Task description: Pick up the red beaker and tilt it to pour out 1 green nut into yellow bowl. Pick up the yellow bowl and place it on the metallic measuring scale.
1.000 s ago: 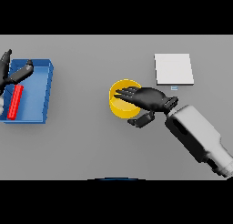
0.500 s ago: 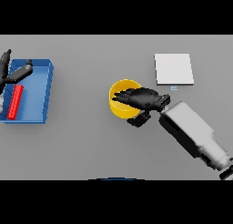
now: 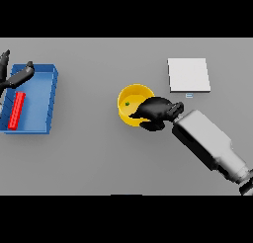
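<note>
On a grey table (image 3: 99, 163), the right hand (image 3: 155, 113) curls its fingers over the near rim of the yellow bowl (image 3: 132, 102) holding 1 green nut (image 3: 127, 104), while the left hand (image 3: 14, 76) hovers relaxed over the blue tray (image 3: 47, 96) with the red beaker (image 3: 17, 110); a shallow rim grip could tip the bowl and spill the nut before reaching the metallic measuring scale (image 3: 188, 74).

Counted on the grey table (image 3: 99, 163): one round yellow bowl (image 3: 129, 95); one small green nut (image 3: 127, 104), possibly more hidden; one red beaker (image 3: 17, 110); one blue tray (image 3: 45, 106); one flat metallic scale (image 3: 188, 74).

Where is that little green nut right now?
In the head view, the green nut lies inside the yellow bowl near the table's middle, just left of the right hand gripping the bowl's rim.
</note>
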Controlling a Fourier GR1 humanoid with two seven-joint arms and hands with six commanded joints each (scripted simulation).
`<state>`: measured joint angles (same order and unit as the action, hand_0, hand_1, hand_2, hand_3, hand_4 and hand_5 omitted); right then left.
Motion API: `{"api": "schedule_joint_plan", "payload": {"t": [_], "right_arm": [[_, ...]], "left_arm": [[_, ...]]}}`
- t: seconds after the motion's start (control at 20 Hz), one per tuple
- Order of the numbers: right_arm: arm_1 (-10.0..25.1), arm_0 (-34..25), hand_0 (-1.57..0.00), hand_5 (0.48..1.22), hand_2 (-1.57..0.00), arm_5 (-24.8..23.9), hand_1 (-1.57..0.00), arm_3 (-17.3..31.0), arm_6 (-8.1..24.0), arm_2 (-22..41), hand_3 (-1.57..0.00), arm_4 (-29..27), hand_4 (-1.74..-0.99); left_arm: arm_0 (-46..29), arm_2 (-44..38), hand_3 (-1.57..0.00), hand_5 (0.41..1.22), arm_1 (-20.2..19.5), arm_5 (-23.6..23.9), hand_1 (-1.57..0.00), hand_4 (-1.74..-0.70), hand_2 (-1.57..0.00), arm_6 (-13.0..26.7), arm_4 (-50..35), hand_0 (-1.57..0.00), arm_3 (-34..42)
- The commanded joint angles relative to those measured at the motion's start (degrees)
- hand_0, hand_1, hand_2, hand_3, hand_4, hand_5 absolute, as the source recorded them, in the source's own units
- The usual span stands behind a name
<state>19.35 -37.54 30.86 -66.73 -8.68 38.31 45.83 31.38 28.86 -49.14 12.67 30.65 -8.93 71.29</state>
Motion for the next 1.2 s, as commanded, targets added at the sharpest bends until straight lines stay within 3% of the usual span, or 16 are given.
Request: {"api": "schedule_joint_plan", "payload": {"t": [0.0,0.15,0.25,0.5,0.65,0.95,1.15], "right_arm": [[0.6,0.4,-1.22,1.137,-1.18,1.4,-1.20,-1.1,0.6,0.0,-0.93,-0.6,-1.628],[0.8,0.5,-1.39,1.178,-1.31,0.9,-1.38,-1.4,1.2,0.3,-1.14,-1.2,-1.682],[1.3,0.6,-1.46,1.193,-1.39,0.9,-1.45,-1.9,1.1,0.3,-1.17,-1.8,-1.703],[3.1,-0.7,-1.53,1.212,-1.49,2.2,-1.53,-4.2,0.7,-1.3,-1.19,-4.0,-1.729],[5.9,-1.9,-1.55,1.216,-1.51,5.0,-1.55,-8.8,1.8,-2.8,-1.38,-5.6,-1.731],[7.9,-3.3,-1.57,1.219,-1.55,8.1,-1.57,-13.8,8.4,-6.2,-1.26,-7.8,-1.721],[10.2,-5.5,-1.57,1.220,-1.56,7.3,-1.57,-12.5,6.4,-7.1,-1.24,-7.6,-1.719]], "left_arm": [[-0.4,-0.1,0.00,0.727,-0.2,0.1,0.00,-0.80,0.00,-0.3,-0.1,0.00,0.2],[-1.2,0.0,0.00,0.725,-0.3,0.4,0.00,-0.80,0.00,-0.7,-0.1,0.00,1.0],[-0.9,0.1,0.00,0.726,-0.2,0.8,0.00,-0.80,0.00,0.1,0.0,0.00,1.4],[-1.0,0.4,0.00,0.724,-0.3,0.9,0.00,-0.80,0.00,0.5,0.1,0.00,2.3],[-0.8,0.5,0.00,0.721,-0.7,1.1,0.00,-0.80,0.00,1.7,0.3,0.00,2.9],[-0.3,0.4,0.00,0.723,-0.1,0.7,0.00,-0.81,0.00,0.7,0.2,0.00,1.6],[-0.6,0.2,0.00,0.723,-1.2,0.6,0.00,-0.80,0.00,1.1,0.2,0.00,2.7]]}}
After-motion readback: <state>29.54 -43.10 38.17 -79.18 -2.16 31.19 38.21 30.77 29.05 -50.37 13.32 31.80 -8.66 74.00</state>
